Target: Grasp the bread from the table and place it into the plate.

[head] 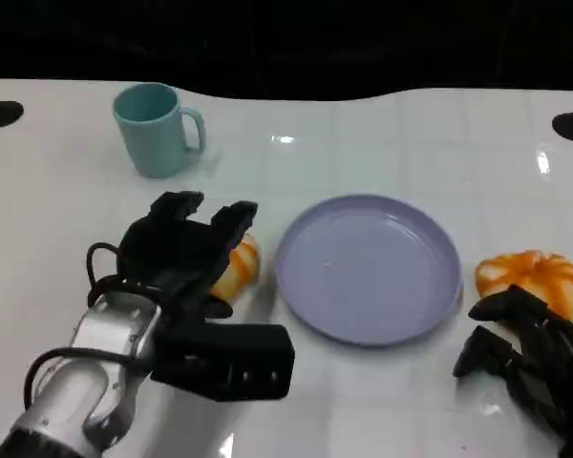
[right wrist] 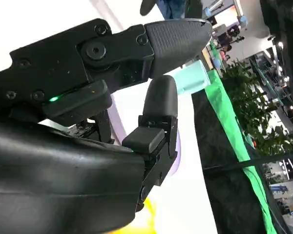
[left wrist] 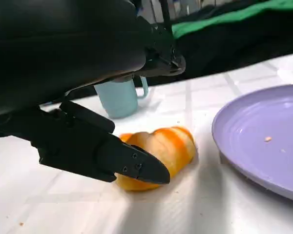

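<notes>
1. Left of centre in the head view, the left hand (head: 186,250) hovers right over a bread roll (head: 237,269), fingers spread and not yet clamped.
2. Seen from the left wrist, that roll (left wrist: 158,156) sits on the white table (left wrist: 205,204), just beside the purple plate (left wrist: 263,141), one finger (left wrist: 132,163) at its side.
3. Down at the lower right, the right hand (head: 530,358) rests near a second roll (head: 533,279), fingers loosely curled, holding nothing.
4. Centre frame, the plate (head: 368,269) holds no bread, so I'd say gripping, lifting and placing are all left to do.
5. Upper left, a teal mug (head: 156,129) stands well apart.
</notes>
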Tool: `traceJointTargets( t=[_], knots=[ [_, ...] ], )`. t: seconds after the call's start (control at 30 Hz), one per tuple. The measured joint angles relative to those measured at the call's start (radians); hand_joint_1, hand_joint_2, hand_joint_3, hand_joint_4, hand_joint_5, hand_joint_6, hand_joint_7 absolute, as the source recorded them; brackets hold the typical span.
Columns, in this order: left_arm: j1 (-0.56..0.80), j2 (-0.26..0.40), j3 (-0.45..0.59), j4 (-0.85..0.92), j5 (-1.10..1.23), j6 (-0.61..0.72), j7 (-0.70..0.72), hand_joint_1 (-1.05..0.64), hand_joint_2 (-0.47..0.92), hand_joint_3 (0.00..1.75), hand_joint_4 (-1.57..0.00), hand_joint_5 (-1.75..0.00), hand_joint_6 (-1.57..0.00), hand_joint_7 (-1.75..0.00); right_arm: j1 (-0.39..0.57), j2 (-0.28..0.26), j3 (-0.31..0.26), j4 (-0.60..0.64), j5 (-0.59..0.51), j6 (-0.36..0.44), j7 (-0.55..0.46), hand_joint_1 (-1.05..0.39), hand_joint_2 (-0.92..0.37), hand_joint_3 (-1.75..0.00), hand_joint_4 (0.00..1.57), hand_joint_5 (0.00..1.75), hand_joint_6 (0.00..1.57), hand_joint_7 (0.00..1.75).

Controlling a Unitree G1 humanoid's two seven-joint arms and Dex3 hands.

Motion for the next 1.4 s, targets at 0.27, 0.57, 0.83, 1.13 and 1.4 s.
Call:
traceJointTargets(
  t=[0.27, 0.57, 0.83, 1.13, 1.4],
  knots=[
    [-0.134, -0.022, -0.079, 0.266, -0.027, 0.028, 0.019, -0.53, 0.83, 0.00, -0.06, -0.25, -0.19, -0.01, 0.001, -0.001, -0.002, 0.000, 0.001, 0.001, 0.004, -0.53, -0.92, -0.25, 0.63, 1.58, 0.57, 1.26],
    [-0.279, -0.064, -0.126, 0.548, -0.102, -0.004, 0.051, -0.56, 0.81, 0.00, -0.01, -0.24, -0.19, 0.00, 0.001, -0.002, -0.005, -0.002, 0.000, 0.002, 0.010, -0.53, -0.92, -0.25, 0.63, 1.58, 0.57, 1.25],
    [-0.369, -0.092, -0.157, 0.789, -0.158, -0.099, 0.149, -0.54, 0.84, 0.02, 0.00, -0.22, -0.18, 0.00, 0.003, -0.002, -0.003, -0.007, 0.000, 0.008, 0.000, -0.54, -0.92, -0.25, 0.63, 1.58, 0.58, 1.26],
    [-0.422, -0.106, -0.179, 0.914, -0.212, -0.213, 0.220, -0.31, 0.92, 0.08, -0.48, -0.38, -0.63, -0.09, 0.003, -0.002, -0.001, -0.014, 0.000, 0.018, -0.001, -0.53, -0.92, -0.24, 0.63, 1.58, 0.58, 1.27],
    [-0.426, -0.105, -0.178, 0.941, -0.235, -0.268, 0.372, -0.31, 0.92, 0.30, -0.85, -1.72, -0.66, -1.54, 0.004, -0.001, -0.002, -0.017, -0.001, 0.020, -0.001, -0.53, -0.92, -0.25, 0.62, 1.59, 0.57, 1.28]
  ],
)
